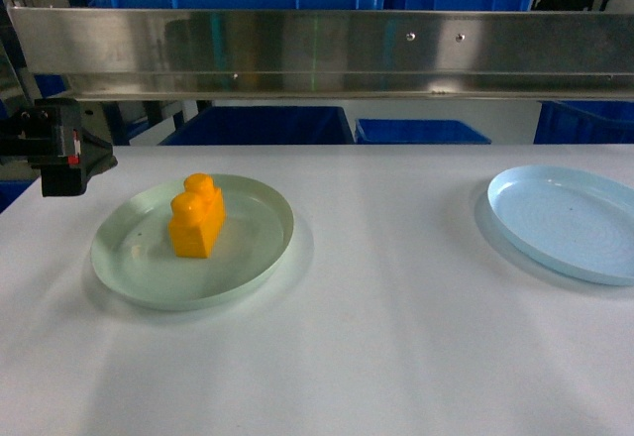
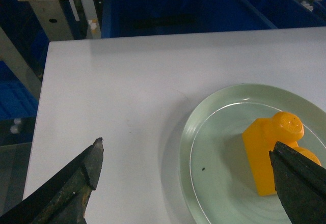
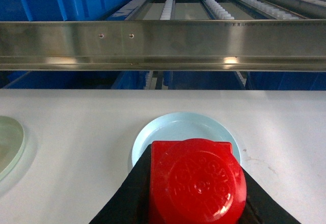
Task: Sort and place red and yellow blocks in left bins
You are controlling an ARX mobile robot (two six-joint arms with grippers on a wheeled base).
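Red block (image 3: 196, 180) sits clamped in the right tool (image 3: 193, 193) at lower centre, while the left tool (image 2: 188, 183) gapes beside the yellow block (image 2: 270, 152).

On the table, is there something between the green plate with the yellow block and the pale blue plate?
No. In the head view, only bare white table lies between the green plate and the blue plate.

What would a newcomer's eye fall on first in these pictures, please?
Probably the glossy yellow-orange plastic brick with two studs, standing on the pale green round plate at the table's left, with the open left gripper beside it. Next, the glossy red plastic brick fills the right wrist view, clamped in the right gripper above the pale blue round plate.
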